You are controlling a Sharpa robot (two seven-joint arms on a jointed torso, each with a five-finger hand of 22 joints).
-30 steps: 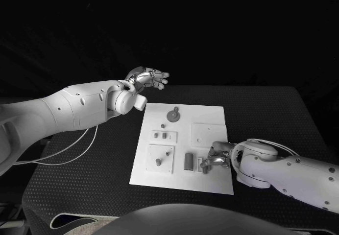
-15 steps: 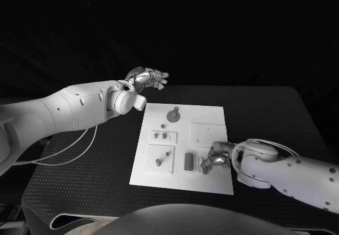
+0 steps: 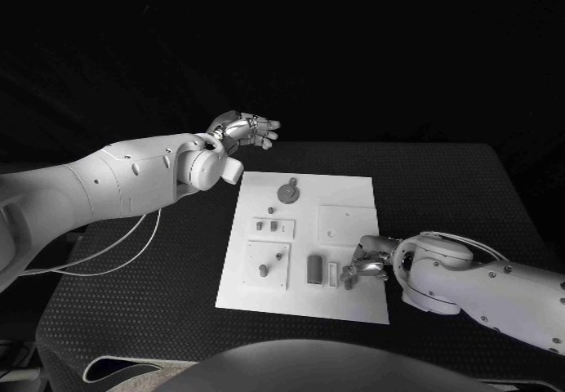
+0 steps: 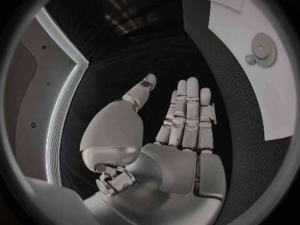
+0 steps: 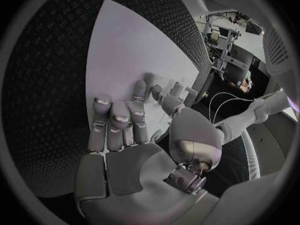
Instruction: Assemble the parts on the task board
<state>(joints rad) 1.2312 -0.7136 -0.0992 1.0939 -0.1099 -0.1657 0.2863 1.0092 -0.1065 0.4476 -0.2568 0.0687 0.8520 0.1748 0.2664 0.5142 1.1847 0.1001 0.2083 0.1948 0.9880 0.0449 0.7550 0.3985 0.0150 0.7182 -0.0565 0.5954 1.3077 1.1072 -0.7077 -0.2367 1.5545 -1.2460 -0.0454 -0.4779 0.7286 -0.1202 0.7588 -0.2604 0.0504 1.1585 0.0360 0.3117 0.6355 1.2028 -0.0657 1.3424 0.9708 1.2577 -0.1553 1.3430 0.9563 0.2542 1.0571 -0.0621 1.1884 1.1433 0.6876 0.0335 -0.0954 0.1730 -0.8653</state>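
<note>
The white task board [image 3: 353, 189] lies in the middle of the black table. My right hand [image 3: 367, 265] is low over its near right part, and thumb and one finger seem to pinch a small dark part [image 3: 349, 281] just above the board. In the right wrist view the other fingers [image 5: 117, 121] lie curled over the board [image 5: 134, 45]. A dark grey bar [image 3: 314, 269] lies just left of the hand. My left hand [image 3: 247, 129] hangs raised beyond the board's far left corner, palm flat and fingers apart, holding nothing. The left hand [image 4: 182, 127] has the board [image 4: 247, 20] and a gear [image 4: 262, 47] off to its side.
A round grey gear [image 3: 287, 193] sits at the board's far end. Small pegs [image 3: 273, 211], a small block [image 3: 271, 225] and two square plates [image 3: 267, 264] [image 3: 349, 220] lie between. A white cable [image 3: 117, 245] hangs left of the table. Bare table lies right of the board.
My right hand has slid slightly to the right along the board's near edge, and the small dark part went with it. The left hand has not moved.
</note>
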